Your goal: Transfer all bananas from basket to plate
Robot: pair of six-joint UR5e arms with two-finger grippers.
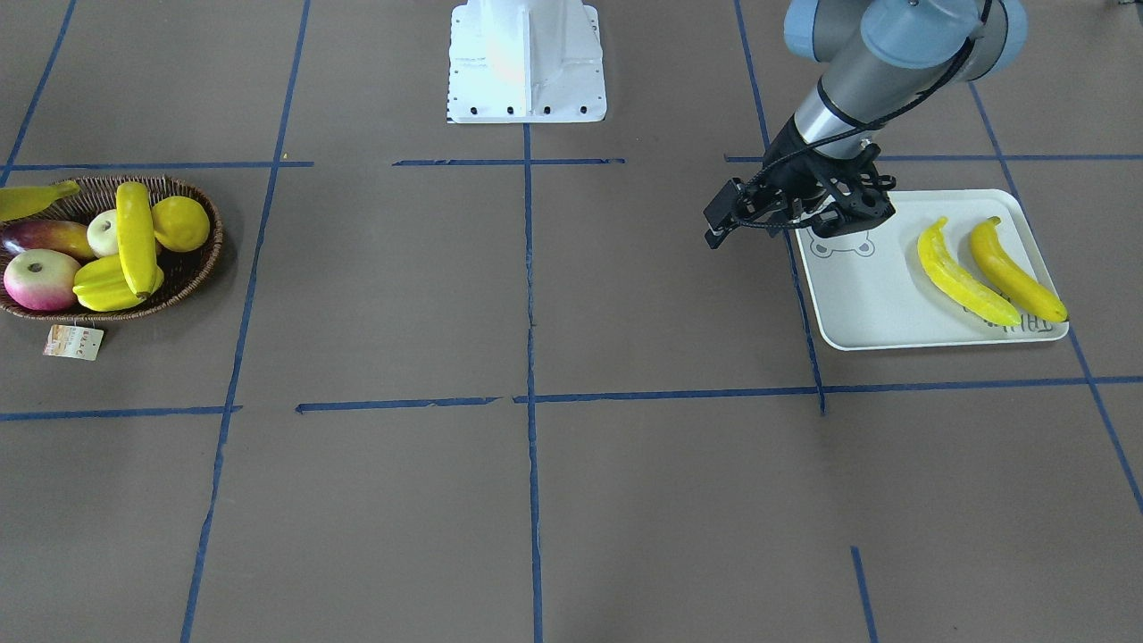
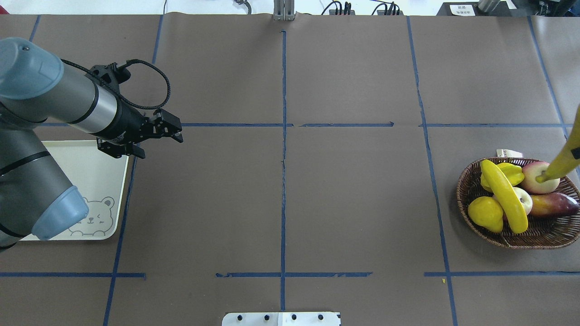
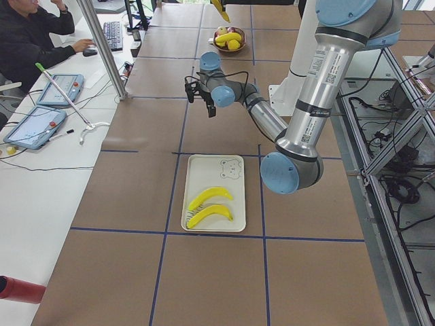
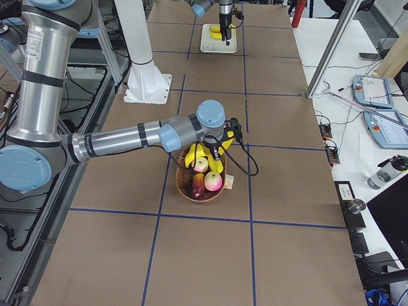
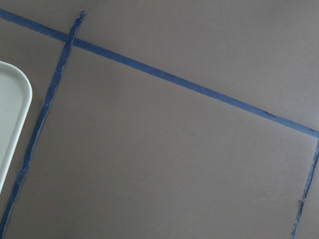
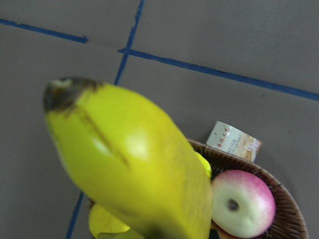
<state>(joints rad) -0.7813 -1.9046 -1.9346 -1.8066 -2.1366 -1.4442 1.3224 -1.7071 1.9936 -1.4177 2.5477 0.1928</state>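
Two bananas point(image 1: 964, 279) point(image 1: 1013, 268) lie side by side on the plate point(image 1: 871, 304), a pale tray with a bear face. One banana point(image 1: 136, 237) lies across the fruit in the wicker basket point(image 1: 198, 266). My right gripper point(image 4: 225, 137) is shut on a fourth banana point(image 2: 561, 159) and holds it tilted just above the basket's far rim; that banana fills the right wrist view point(image 6: 134, 164). My left gripper point(image 2: 174, 131) is open and empty, above the table just off the plate's edge, on the basket's side.
The basket also holds a yellow starfruit point(image 1: 103, 286), a lemon point(image 1: 181, 223), two apples point(image 1: 40, 279) and a mango point(image 1: 45, 237). Its paper tag point(image 1: 73, 341) lies beside it. The robot's white base point(image 1: 527, 62) stands at the middle of the table's edge.
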